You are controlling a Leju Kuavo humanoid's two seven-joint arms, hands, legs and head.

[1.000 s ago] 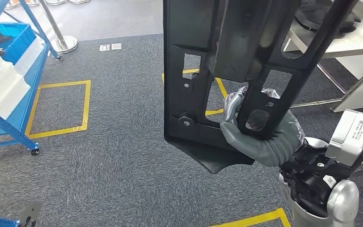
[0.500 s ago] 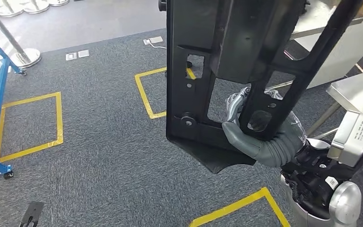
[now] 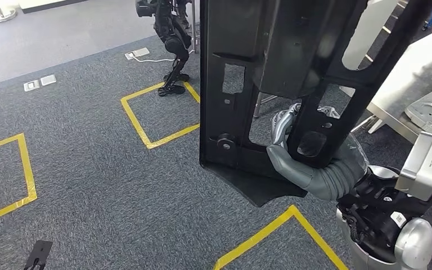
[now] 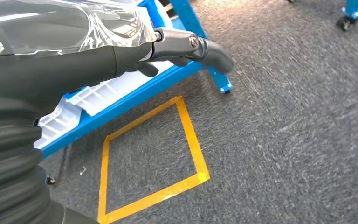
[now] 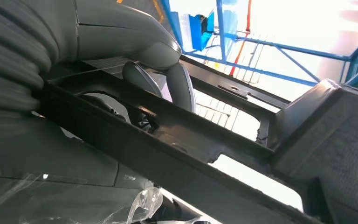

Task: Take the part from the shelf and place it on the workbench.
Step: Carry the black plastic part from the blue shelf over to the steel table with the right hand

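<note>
We see the right hand [image 3: 292, 154] with its fingers [image 3: 279, 125] wrapped around a bar of the part [image 3: 275, 73], thumb pressed on the near side and the other fingers hooked through one of the cut-outs; the grip is closed on the part. In the right wrist view the same hand [image 5: 135, 56] clamps a dark strut of the part [image 5: 205, 154], with dark grey fingers [image 5: 179, 86] curling over its edge. The part is a large black frame with several rectangular openings and a flared lower lip, held upright in the air in front of the body, well above the carpet [image 3: 90, 185] and touching nothing else that we can see. The left hand [image 4: 121, 56] holds nothing: its fingers [image 4: 200, 49] lie extended, close together and slightly bent at the tips, above the floor, with a clear plastic wrap over the back of the hand. Beyond it stands a blue shelf [image 4: 177, 70] on castors carrying a white tray [image 4: 98, 98], beside a yellow tape square [image 4: 149, 158] on the carpet. In the head view, further yellow tape squares [image 3: 157, 112] mark the carpet, a dark legged robot [image 3: 171, 39] stands at one of them, and a white desk [image 3: 416, 84] sits to the right, well apart from the part.
</note>
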